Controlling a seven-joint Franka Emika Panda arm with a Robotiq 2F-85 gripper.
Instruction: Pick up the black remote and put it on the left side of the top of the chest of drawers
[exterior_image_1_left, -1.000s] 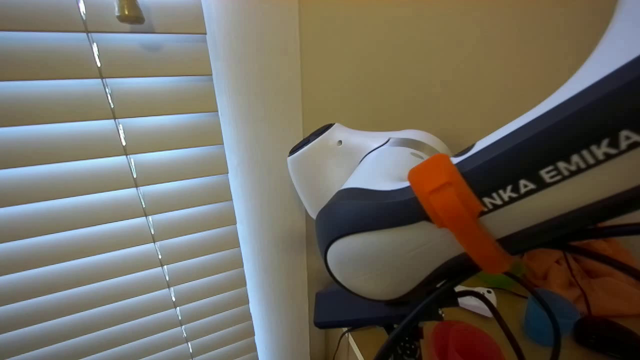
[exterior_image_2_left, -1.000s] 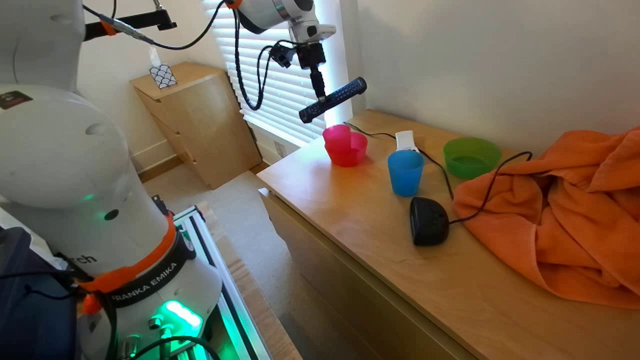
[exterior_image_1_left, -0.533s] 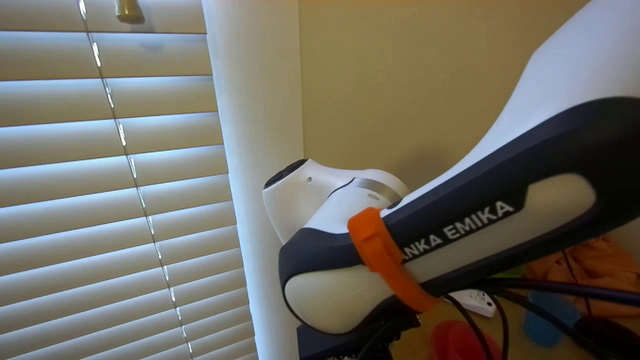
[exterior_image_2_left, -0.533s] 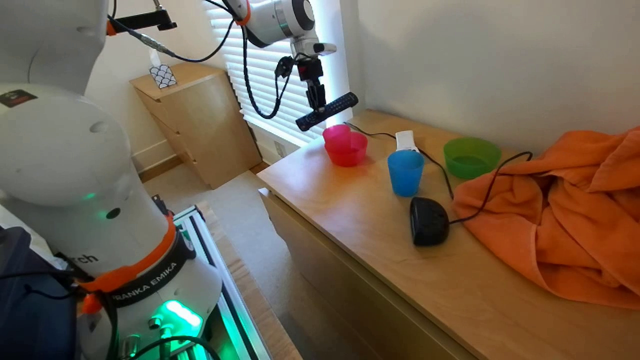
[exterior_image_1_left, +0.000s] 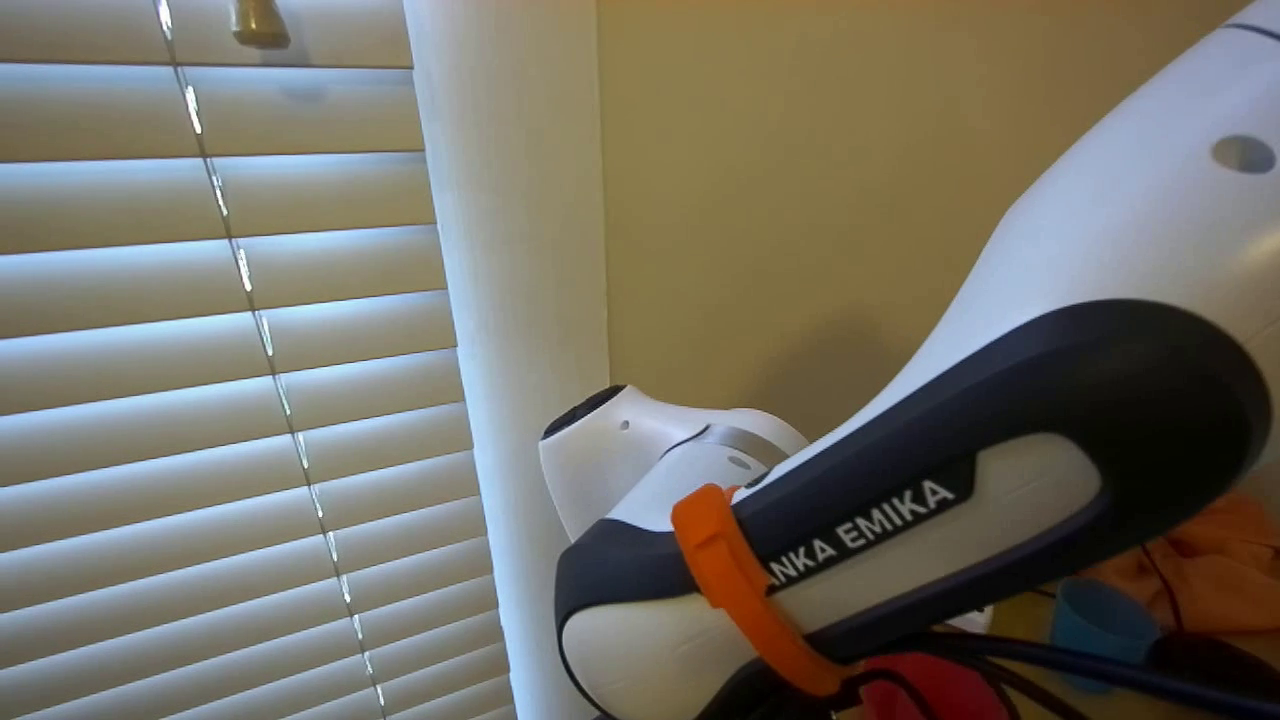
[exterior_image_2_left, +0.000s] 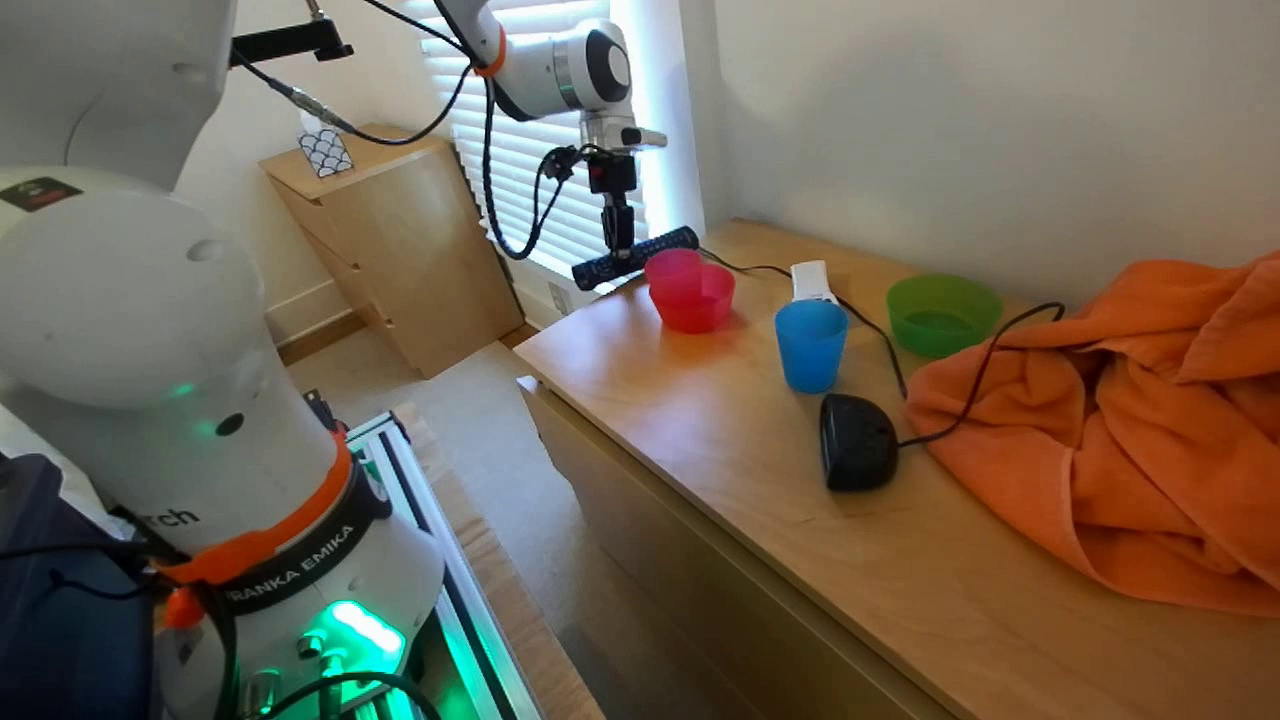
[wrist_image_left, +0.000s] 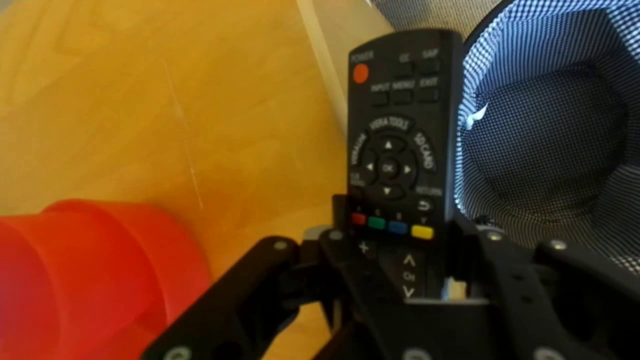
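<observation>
The black remote (exterior_image_2_left: 660, 245) is a slim black bar. My gripper (exterior_image_2_left: 620, 248) is shut on it across its width and holds it slightly tilted near the far left end of the chest of drawers (exterior_image_2_left: 700, 430), behind the red cups. In the wrist view, the remote (wrist_image_left: 395, 150) points up between the fingers (wrist_image_left: 398, 220), its buttons facing the camera. It overlaps the edge of the tan top (wrist_image_left: 200, 100); whether it touches the top cannot be told. In an exterior view the arm (exterior_image_1_left: 900, 540) shows, but the gripper and remote do not.
Red cups (exterior_image_2_left: 690, 295) stand close to the remote. Right of them are a blue cup (exterior_image_2_left: 810, 345), a white controller (exterior_image_2_left: 811, 280), a green bowl (exterior_image_2_left: 943, 315), a black corded device (exterior_image_2_left: 858, 442) and an orange towel (exterior_image_2_left: 1100, 430). A check-lined basket (wrist_image_left: 545, 140) lies beyond the edge.
My gripper has come down with the remote, from well above the red cups to their height, and slightly left in an exterior view. The other objects have not moved.
</observation>
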